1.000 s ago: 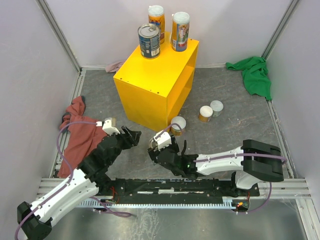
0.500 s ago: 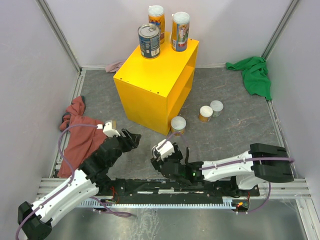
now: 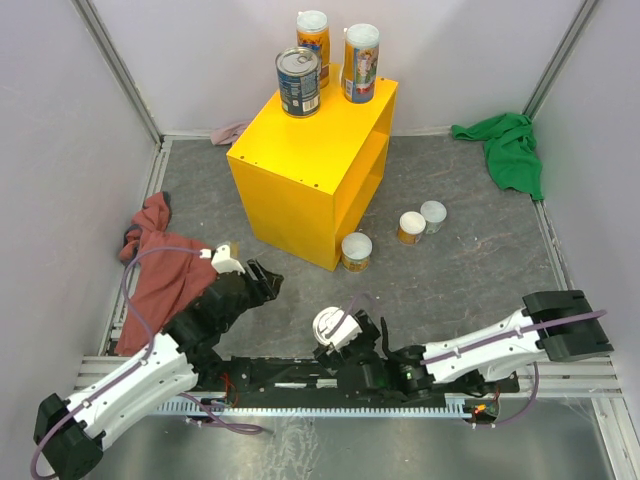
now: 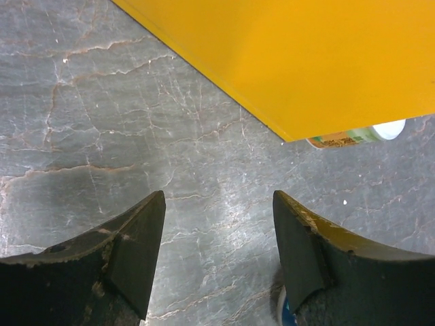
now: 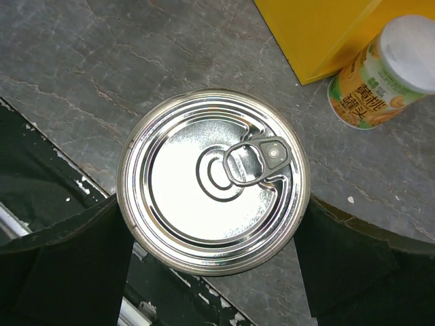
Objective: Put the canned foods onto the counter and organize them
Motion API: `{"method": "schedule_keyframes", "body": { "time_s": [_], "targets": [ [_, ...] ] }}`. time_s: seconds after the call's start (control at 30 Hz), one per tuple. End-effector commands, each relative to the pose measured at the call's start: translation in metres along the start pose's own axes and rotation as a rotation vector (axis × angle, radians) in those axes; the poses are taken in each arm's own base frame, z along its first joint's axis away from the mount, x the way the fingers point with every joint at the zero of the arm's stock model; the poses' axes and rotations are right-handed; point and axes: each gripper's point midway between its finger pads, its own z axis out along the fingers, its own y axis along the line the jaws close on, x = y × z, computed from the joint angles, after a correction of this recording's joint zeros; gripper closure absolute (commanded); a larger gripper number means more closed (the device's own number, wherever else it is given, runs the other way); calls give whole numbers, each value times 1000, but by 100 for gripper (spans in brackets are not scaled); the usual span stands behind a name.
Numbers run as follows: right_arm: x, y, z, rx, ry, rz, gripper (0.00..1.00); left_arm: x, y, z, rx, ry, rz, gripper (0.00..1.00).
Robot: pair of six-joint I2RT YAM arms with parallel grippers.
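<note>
The yellow counter (image 3: 300, 165) bears three cans: a wide blue can (image 3: 298, 82) and two tall orange cans (image 3: 313, 35) (image 3: 360, 62). Three short white-lidded cans stand on the floor, one at the counter's near corner (image 3: 355, 251) and two to its right (image 3: 411, 227) (image 3: 433, 216). My right gripper (image 3: 345, 335) is shut on a wide silver-topped can (image 3: 331, 323) near the arm bases. In the right wrist view the can (image 5: 213, 180) sits between my fingers (image 5: 75, 261). My left gripper (image 3: 262, 280) is open and empty over the floor, as the left wrist view (image 4: 217, 197) shows.
A red cloth (image 3: 160, 265) lies at the left wall and a green cloth (image 3: 512, 150) at the back right. The black base rail (image 3: 300, 375) runs along the near edge. The counter's open shelved side (image 3: 365, 170) faces right. Grey floor (image 3: 470, 270) surrounds the cans.
My right gripper has drawn back from the counter's near corner toward the arm bases with the silver-topped can in it. The short can there stayed put. The left arm barely moved.
</note>
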Motion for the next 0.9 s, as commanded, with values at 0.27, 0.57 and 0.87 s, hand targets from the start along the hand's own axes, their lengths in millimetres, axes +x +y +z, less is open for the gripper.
{"method": "schedule_keyframes", "body": {
  "time_s": [0.27,0.57,0.87],
  "targets": [
    [-89,-19,-62,84,-233,202,99,-20,-43,-17,125,15,-130,33],
    [-132,-17,-101,120,-298,123,99,-39,-62,-31,196,-20,-133,34],
    [-199,-13,-122,165,-327,117,99,-43,-68,-21,192,-30,-53,33]
  ]
}}
